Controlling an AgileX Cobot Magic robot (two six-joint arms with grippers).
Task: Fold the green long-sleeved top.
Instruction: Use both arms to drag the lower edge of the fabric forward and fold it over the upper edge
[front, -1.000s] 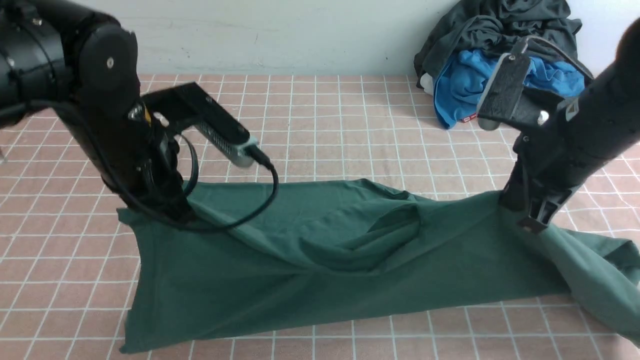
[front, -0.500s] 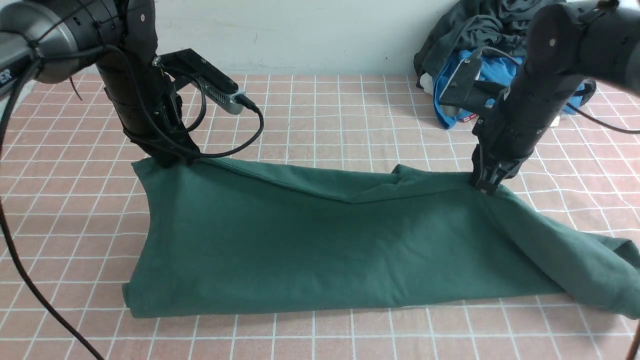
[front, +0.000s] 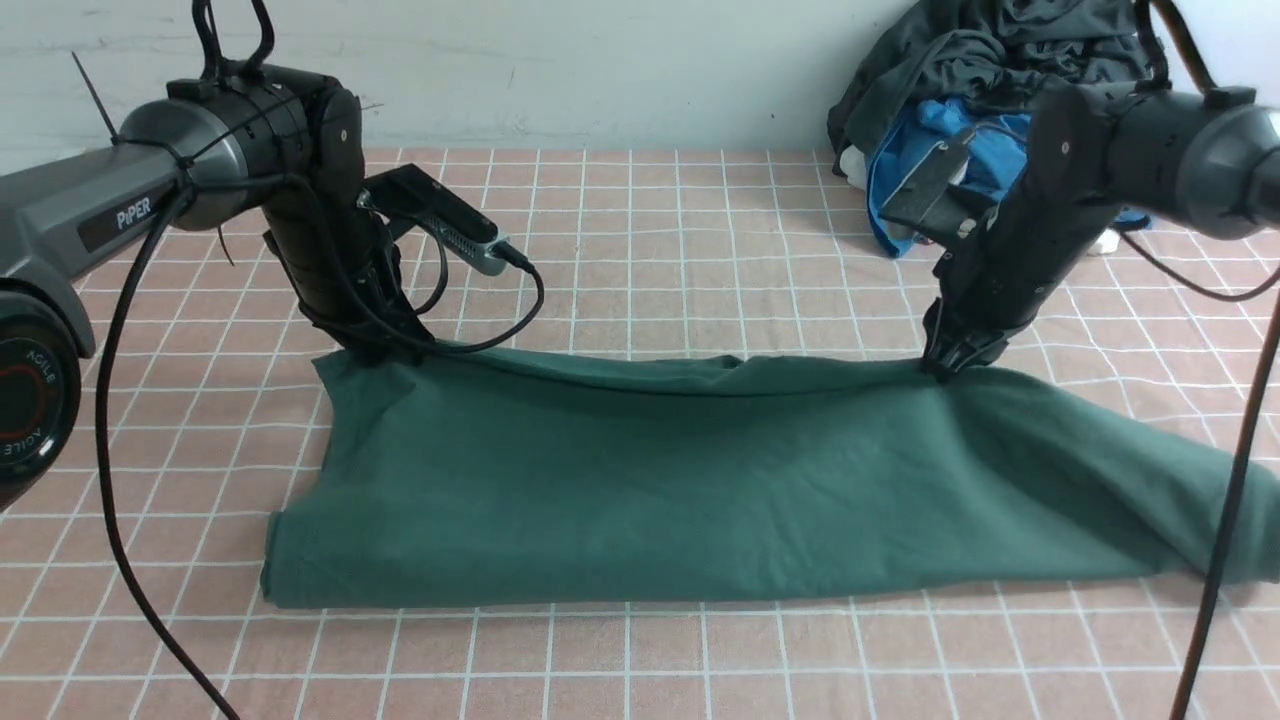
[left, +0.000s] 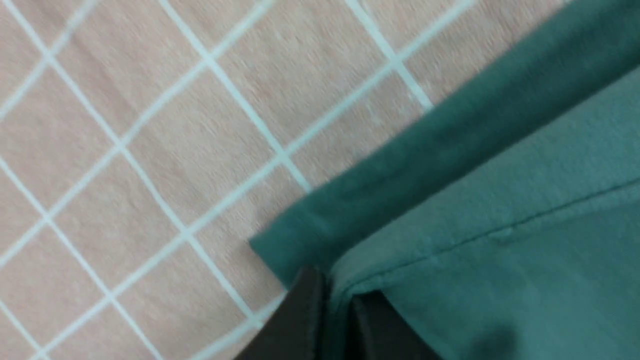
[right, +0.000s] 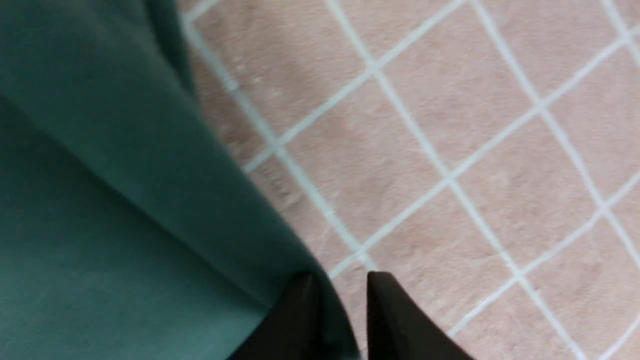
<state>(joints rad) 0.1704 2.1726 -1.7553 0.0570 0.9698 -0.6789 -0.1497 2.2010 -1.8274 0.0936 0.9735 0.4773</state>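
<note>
1 green long-sleeved top (front: 640, 490) doubled over flat on counter (front: 640, 250), left jaws clamped on its far-left corner, right jaws slightly parted at its far edge, 1 blue garment (front: 890, 215), 1 charcoal garment (front: 980, 50) heaped far right

1 green long-sleeved top (front: 640, 490): plain dark forest green. 1 bench surface (front: 700, 250): salmon pink, white grid lines. Far right corner: blue garment (front: 925, 180), bright; grey garment (front: 1000, 50), dark charcoal.
</note>
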